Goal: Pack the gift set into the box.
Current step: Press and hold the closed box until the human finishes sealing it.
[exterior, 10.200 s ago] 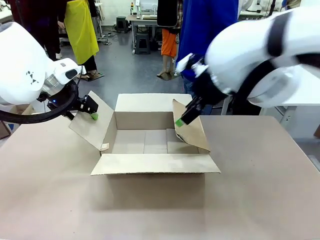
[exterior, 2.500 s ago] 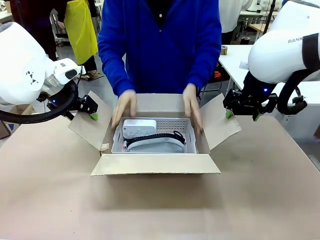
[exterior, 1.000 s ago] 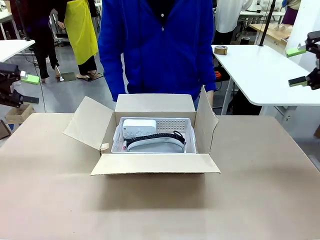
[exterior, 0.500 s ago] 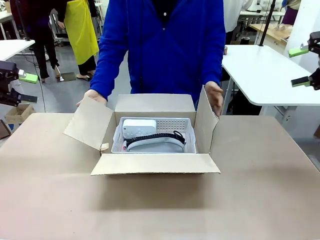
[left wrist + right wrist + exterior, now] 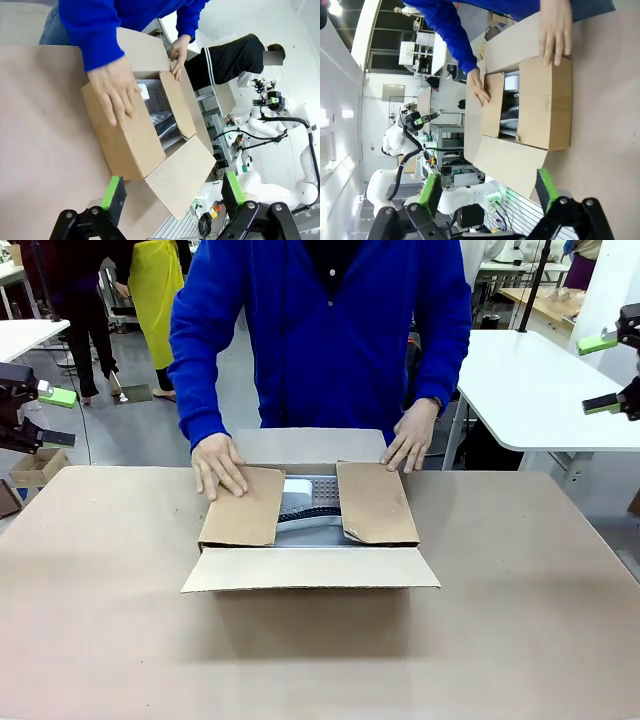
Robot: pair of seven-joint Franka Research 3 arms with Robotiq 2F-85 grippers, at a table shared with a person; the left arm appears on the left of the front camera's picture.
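Note:
The brown cardboard box (image 5: 310, 568) stands mid-table with its two side flaps folded flat inward. A person in a blue top presses one hand (image 5: 222, 465) on the left flap and rests the other hand (image 5: 408, 440) at the right flap's far edge. Through the gap between the flaps a strip of the pale grey-blue gift set (image 5: 310, 502) shows inside the box. My left gripper (image 5: 45, 417) hangs open off the table's left side, well away from the box. My right gripper (image 5: 600, 373) is open, high at the right edge. Both wrist views show the box (image 5: 135, 135) (image 5: 540, 105) from afar between open fingers.
The near flap lies spread toward me and the far flap stands out toward the person. A white table (image 5: 520, 390) stands behind on the right. A small cardboard box (image 5: 40, 465) sits on the floor at the left. Brown tabletop (image 5: 320, 670) stretches around the box.
The person has pushed both side flaps from upright down flat over the gift set, hands now on top. Both grippers have moved up and away, open.

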